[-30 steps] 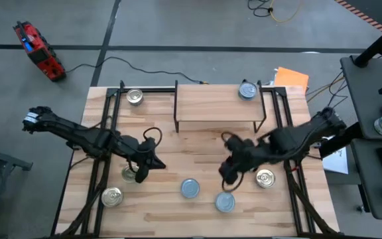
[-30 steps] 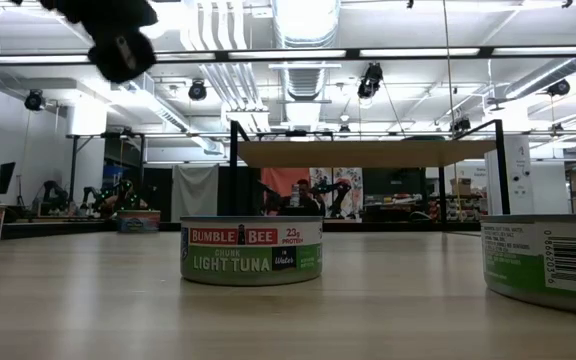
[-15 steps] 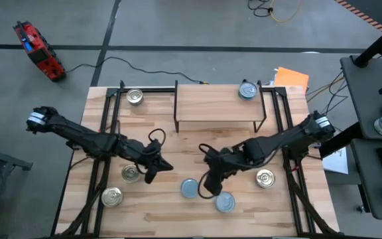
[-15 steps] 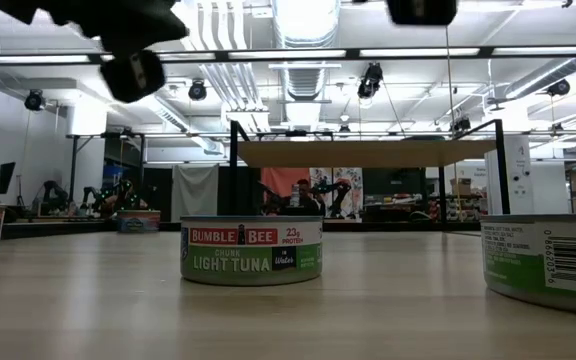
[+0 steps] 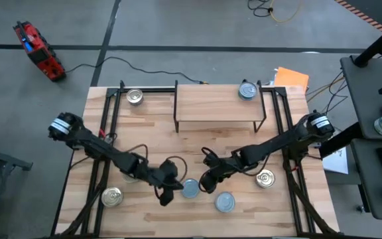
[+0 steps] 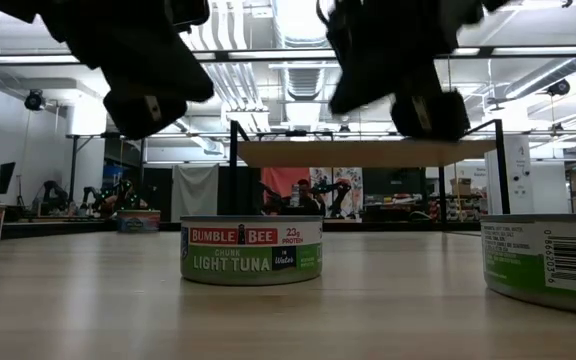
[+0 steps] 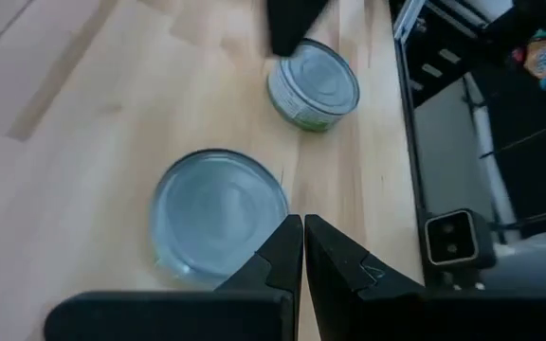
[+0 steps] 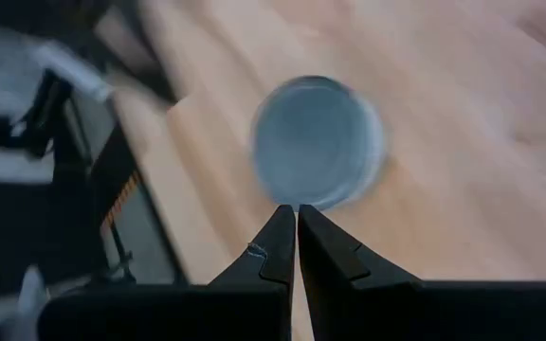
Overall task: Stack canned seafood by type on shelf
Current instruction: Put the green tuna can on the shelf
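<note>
A blue-topped tin of canned seafood (image 5: 190, 189) stands in the near middle of the table, labelled tuna in the low view (image 6: 251, 250). My left gripper (image 5: 166, 196) hangs shut just to its left, above table height (image 6: 146, 100), with its tips beside the tin's rim (image 7: 301, 223). My right gripper (image 5: 207, 184) hangs shut just to its right (image 6: 413, 100) and points at the tin (image 8: 318, 142). Neither touches it. A second blue tin (image 5: 225, 201) stands nearer the front. The shelf (image 5: 217, 106) stands at the back and carries one tin (image 5: 247, 89).
Gold-topped tins stand at the right (image 5: 265, 178), at the near left (image 5: 112, 196) and at the far left beside the shelf (image 5: 135, 97). Another tin (image 5: 130, 174) shows partly under my left arm. Black frame rails (image 5: 105, 133) run along both table sides.
Both grippers have come down toward the blue-topped tin in the near middle and have stayed shut. The left one has gone toward the table's right and near edges. The right one has swung toward the left edge. No tin has moved.
</note>
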Controlling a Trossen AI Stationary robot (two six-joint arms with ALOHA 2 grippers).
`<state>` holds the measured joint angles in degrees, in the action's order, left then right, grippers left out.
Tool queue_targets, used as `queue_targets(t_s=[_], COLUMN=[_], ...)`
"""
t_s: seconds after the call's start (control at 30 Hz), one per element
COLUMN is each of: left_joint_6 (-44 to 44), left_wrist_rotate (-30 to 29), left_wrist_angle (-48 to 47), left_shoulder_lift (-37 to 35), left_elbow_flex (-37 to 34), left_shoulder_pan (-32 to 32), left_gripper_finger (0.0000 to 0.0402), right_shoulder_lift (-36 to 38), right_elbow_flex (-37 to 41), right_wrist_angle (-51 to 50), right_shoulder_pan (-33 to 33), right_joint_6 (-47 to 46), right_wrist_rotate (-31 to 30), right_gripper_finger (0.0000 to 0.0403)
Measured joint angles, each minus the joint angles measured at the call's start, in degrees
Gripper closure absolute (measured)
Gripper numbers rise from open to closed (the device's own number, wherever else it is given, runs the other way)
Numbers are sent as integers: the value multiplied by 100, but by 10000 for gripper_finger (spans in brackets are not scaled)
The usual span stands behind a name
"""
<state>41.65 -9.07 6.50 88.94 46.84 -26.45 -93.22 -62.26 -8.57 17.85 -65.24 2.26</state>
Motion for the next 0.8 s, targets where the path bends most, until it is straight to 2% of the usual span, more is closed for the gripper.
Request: queue_targets(t_s=[0.17,0.37,0.5,0.63,0.8], left_joint_6=[-56,-57,-113,-358,-935], left_wrist_rotate=[-497,-541,-562,-673,-683], left_wrist_angle=[-187,-73,-43,-112,69], left_shoulder_lift=[393,754,750,753,806], left_elbow_flex=[174,224,226,165,137], left_shoulder_pan=[-195,-266,-306,-313,-315], left_gripper_finger=[401,401,401,401,401], right_shoulder_lift=[-201,-501,-765,-975,-1113], right_elbow_flex=[127,-163,-403,-546,-609], right_wrist_angle=[155,-11,-293,-365,-363], right_shoulder_pan=[0,0,0,0,0], right_joint_6=[-452,-393,-434,-469,-572], right_wrist_rotate=[-419,-590,-713,-737,-737], right_gripper_finger=[394,394,389,369,321])
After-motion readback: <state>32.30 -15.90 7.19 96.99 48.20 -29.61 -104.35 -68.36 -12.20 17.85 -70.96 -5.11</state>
